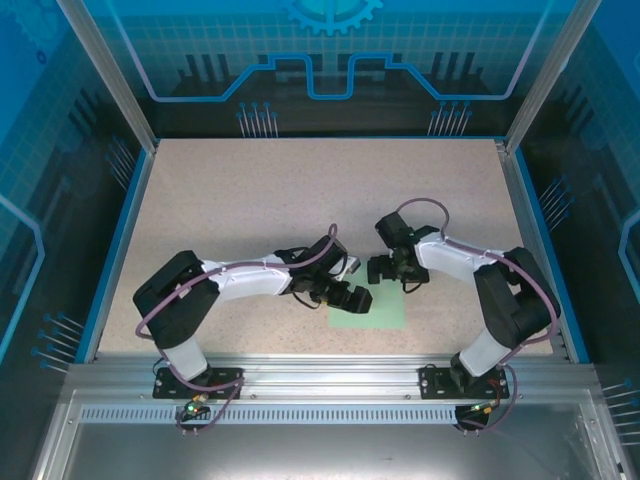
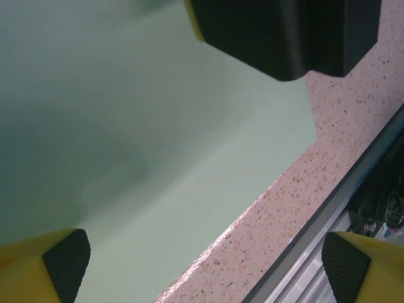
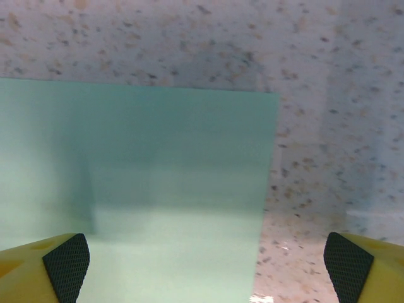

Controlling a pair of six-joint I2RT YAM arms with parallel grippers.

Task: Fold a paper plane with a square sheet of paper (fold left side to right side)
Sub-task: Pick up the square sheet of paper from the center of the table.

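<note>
Both pincers are seen spread wide, with nothing gripped between the fingers of either. In the top view the left pincer [image 1: 352, 298] and the right pincer [image 1: 385, 270] are brought close together near the middle of the worktop [image 1: 300, 190], facing one another. The left arm is folded back at the elbow, and its forearm is stretched to the right, with the wrist tipped downward. The right arm is mirrored: its elbow is raised at the outer side, its forearm is extended to the left, and its wrist is bent down as well.

The square sheet of paper [image 1: 380, 315] is laid flat on the worktop just beneath both pincers, partly covered by them from above; its near part is left exposed on the side toward the arm bases.

From the left wrist, one yellow, black-padded fingertip [image 2: 66, 265] is seen over the pale green paper, while the other is seen over the metal rail [image 2: 328, 221] at the worktop's near edge. From the right wrist, one fingertip [image 3: 66, 268] is held above the paper and the other above bare speckled worktop, and a straight edge of the sheet is seen running between them.
</note>
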